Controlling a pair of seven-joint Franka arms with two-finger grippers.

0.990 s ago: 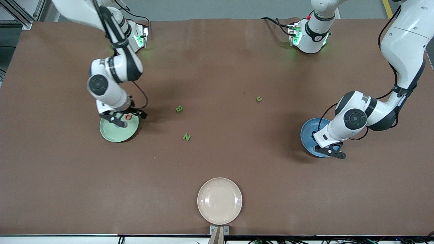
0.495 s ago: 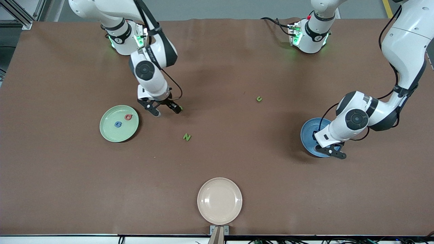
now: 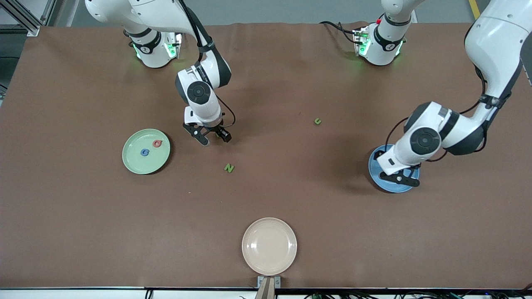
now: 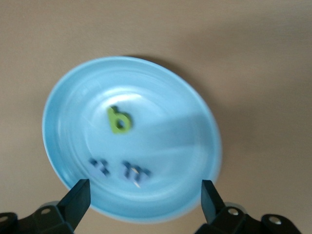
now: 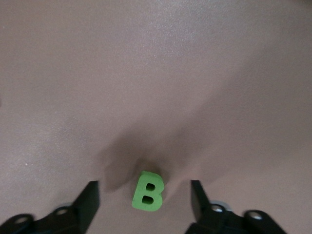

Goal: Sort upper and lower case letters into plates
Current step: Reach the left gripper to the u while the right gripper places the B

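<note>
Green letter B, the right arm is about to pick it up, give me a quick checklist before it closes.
1. Green letter B lies between the right tool's fingers: ok.
2. Right tool open around it, not yet gripping: ok.
3. B flat on the table, nothing touching it: ok.
4. Mint green plate in view, holding a blue letter and a red letter: ok.
5. Left tool open over the blue plate, green b lying in it: ok.
6. Tool low enough to grip: cannot tell.
</note>
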